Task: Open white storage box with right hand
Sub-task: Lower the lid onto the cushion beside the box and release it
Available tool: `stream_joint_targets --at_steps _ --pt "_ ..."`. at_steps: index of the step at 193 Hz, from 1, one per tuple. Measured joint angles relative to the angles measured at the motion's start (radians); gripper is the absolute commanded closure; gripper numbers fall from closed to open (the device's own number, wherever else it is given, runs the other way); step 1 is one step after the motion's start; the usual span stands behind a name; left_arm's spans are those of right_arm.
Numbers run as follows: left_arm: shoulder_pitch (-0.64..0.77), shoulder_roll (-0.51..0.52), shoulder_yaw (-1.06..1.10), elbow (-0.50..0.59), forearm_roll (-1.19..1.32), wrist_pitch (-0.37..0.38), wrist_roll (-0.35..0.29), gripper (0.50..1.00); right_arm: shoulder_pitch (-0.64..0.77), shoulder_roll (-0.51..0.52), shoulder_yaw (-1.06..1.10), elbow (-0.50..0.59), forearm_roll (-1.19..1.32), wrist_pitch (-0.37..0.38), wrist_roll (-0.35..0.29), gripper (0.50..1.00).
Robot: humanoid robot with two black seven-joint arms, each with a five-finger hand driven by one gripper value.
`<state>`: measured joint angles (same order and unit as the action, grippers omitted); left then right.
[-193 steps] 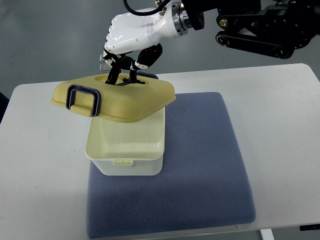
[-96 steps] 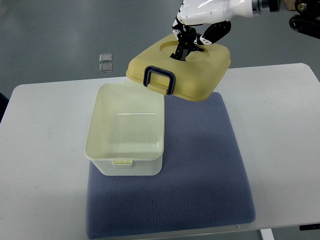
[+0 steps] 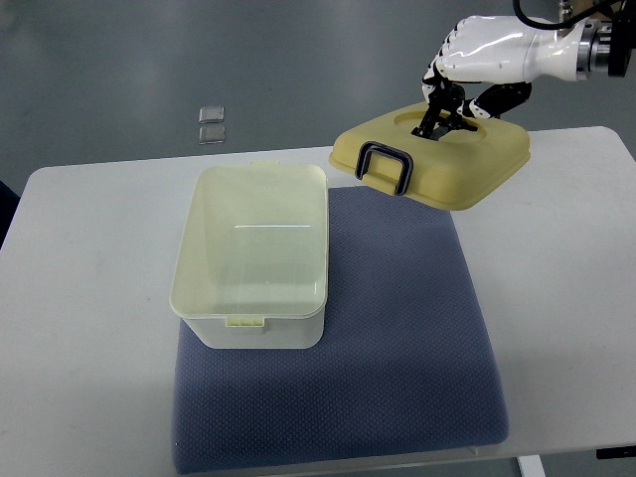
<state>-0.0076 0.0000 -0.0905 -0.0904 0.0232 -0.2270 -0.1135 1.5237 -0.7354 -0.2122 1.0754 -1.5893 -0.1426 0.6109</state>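
Lid (image 3: 437, 164) hangs pinched in right hand (image 3: 467, 70) — clear of the open box (image 3: 253, 258), above the mat's (image 3: 397, 338) far-right corner.

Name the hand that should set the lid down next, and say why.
Right. The right hand already grips the lid by its top handle, holding it over the mat, clear of the open box. No left hand shows.

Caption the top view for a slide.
Right hand holds the lid clear of the open storage box.
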Motion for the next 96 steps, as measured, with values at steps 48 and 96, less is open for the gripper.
stream_joint_targets --at_steps 48,96 --pt "0.000 0.000 0.000 0.000 0.000 0.000 0.000 0.500 -0.130 -0.019 0.064 0.001 -0.059 -0.029 0.000 1.000" --pt "0.000 0.000 0.000 0.000 0.000 0.000 0.000 0.500 -0.222 -0.027 0.099 0.001 -0.086 -0.063 0.000 1.000"
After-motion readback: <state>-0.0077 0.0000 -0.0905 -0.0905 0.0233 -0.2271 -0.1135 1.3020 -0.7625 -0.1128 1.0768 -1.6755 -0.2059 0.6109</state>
